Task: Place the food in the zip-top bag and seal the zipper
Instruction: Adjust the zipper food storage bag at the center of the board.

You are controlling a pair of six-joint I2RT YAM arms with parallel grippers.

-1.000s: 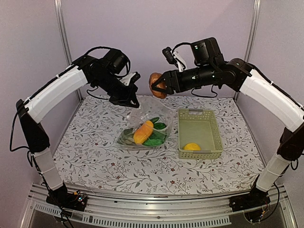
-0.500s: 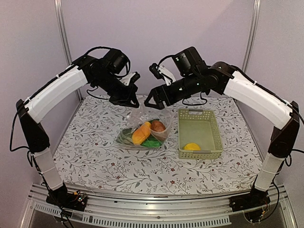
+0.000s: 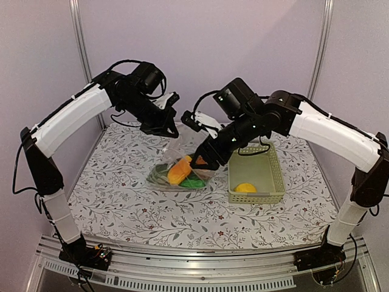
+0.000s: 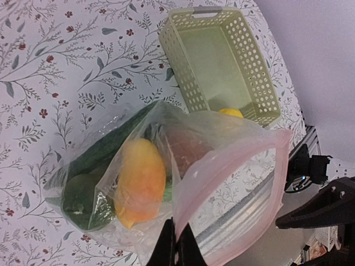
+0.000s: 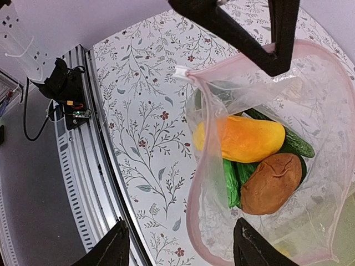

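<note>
Fixed camera above and behind the arm bases (image 3: 91, 255) looks down across the whole floral tabletop (image 3: 121, 207). Both wrist cameras hang close over the zip-top bag (image 4: 233, 183), facing steeply down; all three views share the bag and its surrounding print.

Potato (image 5: 272, 183) in bag (image 5: 327, 105); lemon (image 3: 245, 187) in basket (image 3: 258, 196); basket right of bag.

I am operating in what looks like a robotics lab test cell. Plain lilac wall panels (image 3: 200, 42) and aluminium posts (image 3: 77, 55) enclose a floral-print counter (image 3: 121, 204). The left arm (image 3: 67, 118) and right arm (image 3: 331, 131) are bolted to a slotted metal rail (image 3: 182, 277).
</note>
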